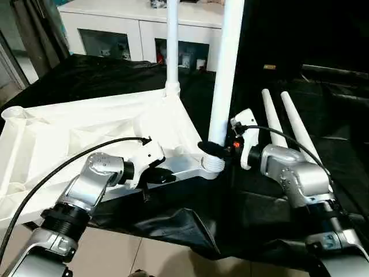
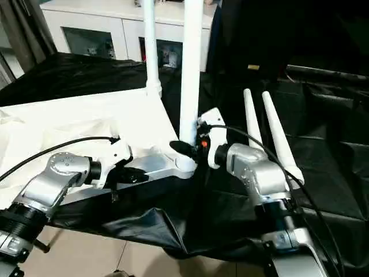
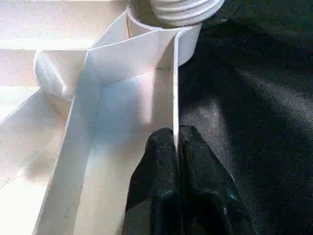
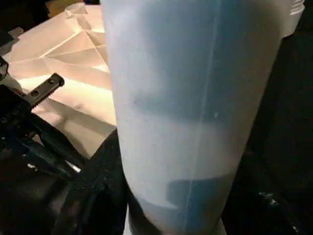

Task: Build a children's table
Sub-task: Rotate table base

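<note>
Tabletop: the white plastic tabletop [image 1: 86,133] lies upside down on the bench [image 1: 323,115], with its ribbed underside facing up; it rests on a black cloth [image 1: 190,225] that covers the bench and hangs over the near edge.
Far leg: one white leg [image 1: 172,46] stands upright in the far corner socket of the tabletop.
Near leg: a second white leg [image 1: 226,75] stands upright with its ribbed end in the near corner socket [image 1: 211,167], on the side of the right arm.
Loose legs: two more white legs [image 1: 288,124] lie side by side on the black cloth, near the right arm and apart from the tabletop.
Left gripper: the left gripper [image 3: 177,147] is at the near edge of the tabletop, not far from the near socket; its two black fingers [image 3: 156,166] are pressed almost together on the thin edge wall of the tabletop, one finger on each side.
Right gripper: the right gripper [image 1: 214,149] is at the lower part of the near leg, just above the socket; its fingers stand about half open around the leg and hold it.
Background: a white cabinet [image 1: 115,29] with glass doors stands behind the bench.
</note>
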`<state>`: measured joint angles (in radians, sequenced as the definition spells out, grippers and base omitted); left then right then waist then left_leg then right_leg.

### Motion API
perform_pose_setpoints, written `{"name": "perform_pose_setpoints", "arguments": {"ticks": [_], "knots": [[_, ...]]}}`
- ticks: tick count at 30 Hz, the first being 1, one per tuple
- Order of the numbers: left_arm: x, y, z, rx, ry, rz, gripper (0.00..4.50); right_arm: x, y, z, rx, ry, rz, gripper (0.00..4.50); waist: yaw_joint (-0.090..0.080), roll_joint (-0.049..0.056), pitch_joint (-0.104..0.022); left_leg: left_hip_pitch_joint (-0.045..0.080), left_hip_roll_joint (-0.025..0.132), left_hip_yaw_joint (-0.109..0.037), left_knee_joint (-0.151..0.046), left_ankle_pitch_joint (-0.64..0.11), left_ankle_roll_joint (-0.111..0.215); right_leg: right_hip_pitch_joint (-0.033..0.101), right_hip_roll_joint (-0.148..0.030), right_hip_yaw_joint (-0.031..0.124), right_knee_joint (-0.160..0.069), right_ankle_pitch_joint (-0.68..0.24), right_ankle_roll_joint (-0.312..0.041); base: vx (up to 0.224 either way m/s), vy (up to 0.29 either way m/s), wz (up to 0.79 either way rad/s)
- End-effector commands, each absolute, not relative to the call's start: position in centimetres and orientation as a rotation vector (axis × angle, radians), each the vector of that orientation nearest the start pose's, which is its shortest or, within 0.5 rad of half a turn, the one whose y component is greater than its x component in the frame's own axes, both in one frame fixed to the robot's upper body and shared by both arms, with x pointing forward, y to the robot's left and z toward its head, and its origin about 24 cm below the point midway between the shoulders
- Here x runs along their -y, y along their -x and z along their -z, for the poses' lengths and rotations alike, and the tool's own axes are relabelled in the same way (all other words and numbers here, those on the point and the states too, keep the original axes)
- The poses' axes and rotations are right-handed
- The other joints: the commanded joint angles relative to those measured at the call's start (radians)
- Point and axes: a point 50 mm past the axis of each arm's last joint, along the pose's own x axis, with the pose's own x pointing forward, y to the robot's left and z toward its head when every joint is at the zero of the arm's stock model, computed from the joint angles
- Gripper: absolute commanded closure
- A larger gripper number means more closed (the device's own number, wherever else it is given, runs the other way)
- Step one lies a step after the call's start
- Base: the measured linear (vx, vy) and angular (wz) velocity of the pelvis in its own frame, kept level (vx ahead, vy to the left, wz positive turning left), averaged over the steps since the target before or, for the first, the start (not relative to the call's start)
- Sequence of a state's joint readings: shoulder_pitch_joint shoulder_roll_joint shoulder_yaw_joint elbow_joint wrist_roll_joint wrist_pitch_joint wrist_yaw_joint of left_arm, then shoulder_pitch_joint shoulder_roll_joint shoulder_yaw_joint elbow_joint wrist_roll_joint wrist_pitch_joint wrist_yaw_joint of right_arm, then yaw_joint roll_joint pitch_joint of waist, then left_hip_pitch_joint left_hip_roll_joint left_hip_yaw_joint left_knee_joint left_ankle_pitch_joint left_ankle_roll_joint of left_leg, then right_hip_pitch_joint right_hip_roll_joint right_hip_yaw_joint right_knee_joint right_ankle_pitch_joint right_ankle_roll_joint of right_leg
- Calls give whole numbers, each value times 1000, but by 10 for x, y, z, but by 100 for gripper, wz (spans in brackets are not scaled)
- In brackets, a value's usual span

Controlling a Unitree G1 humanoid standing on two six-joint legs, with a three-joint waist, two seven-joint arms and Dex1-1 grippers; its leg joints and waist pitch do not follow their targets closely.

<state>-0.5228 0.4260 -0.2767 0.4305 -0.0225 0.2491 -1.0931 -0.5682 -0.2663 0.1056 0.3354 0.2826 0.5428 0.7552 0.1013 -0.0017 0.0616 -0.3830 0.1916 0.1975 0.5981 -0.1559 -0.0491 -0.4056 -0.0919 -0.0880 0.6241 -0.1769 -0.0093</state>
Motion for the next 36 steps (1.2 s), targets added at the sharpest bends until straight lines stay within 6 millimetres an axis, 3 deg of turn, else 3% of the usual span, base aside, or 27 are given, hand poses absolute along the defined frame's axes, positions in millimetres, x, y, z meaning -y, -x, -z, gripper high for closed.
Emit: {"name": "perform_pose_setpoints", "arguments": {"ticks": [1,8,18,30,36], "knots": [[-143,-315,-65,-390,-318,1202,450,118,-336,-91,-333,-32,-906,257,2,-5,-73,24,40,-26,-75,-293,-31,42,-70,55,-87,-319,-167,0,0,0],[-143,-315,-66,-378,-315,1210,450,111,-345,-90,-311,-54,-893,257,1,-1,-74,24,41,-26,-75,-285,-30,42,-68,55,-83,-288,-183,0,0,0],[-145,-317,-66,-364,-326,1180,450,114,-346,-75,-317,-115,-875,257,-2,-1,-72,25,42,-27,-77,-307,-28,42,-69,55,-86,-317,-179,0,0,0],[-149,-321,-70,-326,-330,1125,450,134,-322,-38,-282,-309,-760,257,10,15,-76,26,42,-28,-78,-323,-18,42,-69,54,-88,-289,-188,0,0,0],[-150,-322,-70,-328,-336,1124,450,132,-302,-24,-323,-175,-828,257,14,20,-75,25,42,-30,-81,-345,-25,41,-69,53,-92,-327,-170,0,0,0]]}}
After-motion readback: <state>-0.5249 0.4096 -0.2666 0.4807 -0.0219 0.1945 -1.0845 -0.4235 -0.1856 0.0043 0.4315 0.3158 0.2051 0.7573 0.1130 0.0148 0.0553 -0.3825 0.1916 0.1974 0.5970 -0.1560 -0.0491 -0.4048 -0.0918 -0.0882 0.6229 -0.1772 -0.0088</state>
